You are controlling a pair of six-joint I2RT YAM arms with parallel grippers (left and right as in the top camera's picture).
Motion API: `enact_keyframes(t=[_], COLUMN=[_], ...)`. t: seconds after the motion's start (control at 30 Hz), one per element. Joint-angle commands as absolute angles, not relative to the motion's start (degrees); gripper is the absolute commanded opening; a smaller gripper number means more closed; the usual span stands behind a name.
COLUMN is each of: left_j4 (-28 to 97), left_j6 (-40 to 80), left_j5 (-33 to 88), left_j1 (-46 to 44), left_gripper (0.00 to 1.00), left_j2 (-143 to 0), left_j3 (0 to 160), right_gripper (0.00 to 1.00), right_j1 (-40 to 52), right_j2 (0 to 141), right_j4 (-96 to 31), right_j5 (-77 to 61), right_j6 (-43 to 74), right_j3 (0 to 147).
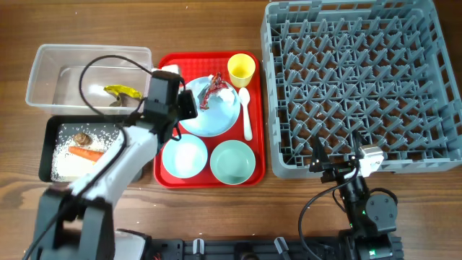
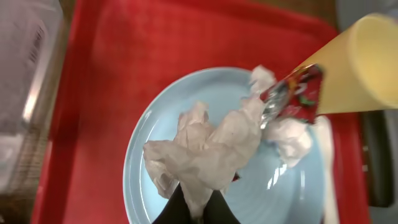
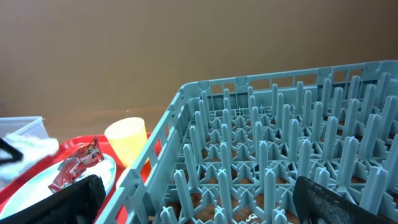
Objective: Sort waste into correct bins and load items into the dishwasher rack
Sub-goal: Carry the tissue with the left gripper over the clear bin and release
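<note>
Left wrist view has the left pincer pinched tight on the lower edge of the crumpled white paper, which hangs bunched, lifted off the pale blue plate. Gripping a low fold makes sense: the wad is loose and should stay whole. A red-silver wrapper lies on the plate, apart from the lifted paper, close to the yellow cup, so I judge it won't snag and ride along.

From overhead, the plate lies on the red tray on the table, with the clear tub and the black tray just to its left. The tub holds a yellow wrapper; the black tray holds the carrot and rice. That split suggests the paper belongs in the tub.

No dishes are in the rack yet; clearing the plate comes first, so loading has to wait. The right pincer hangs at the rack's near edge, spread wide and holding nothing, out of the left arm's way
</note>
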State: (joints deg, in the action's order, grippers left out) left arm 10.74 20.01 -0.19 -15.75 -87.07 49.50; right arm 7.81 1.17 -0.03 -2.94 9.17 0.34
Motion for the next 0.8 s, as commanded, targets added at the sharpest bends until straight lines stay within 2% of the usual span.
enact_keyframes(t=[0.0, 0.3, 0.77], left_j4=[10.94, 5.21, 0.73], left_j6=[19.73, 19.75, 19.79], left_j5=[-1.85, -14.22, -14.2], left_j1=[-15.9, -11.33, 8.67], left_gripper=[0.05, 0.09, 0.11], left_j2=[-80.9, -75.57, -80.36], left_j3=[49.63, 49.63, 49.63], right_gripper=[1.0, 1.0, 1.0], right_j1=[7.86, 7.86, 7.86], right_j2=[1.02, 1.02, 1.02], right_j4=[0.12, 0.12, 0.12], right_j5=[-2.61, -2.59, -2.61], right_j6=[9.1, 9.1, 9.08], right_j3=[0.3, 0.3, 0.3])
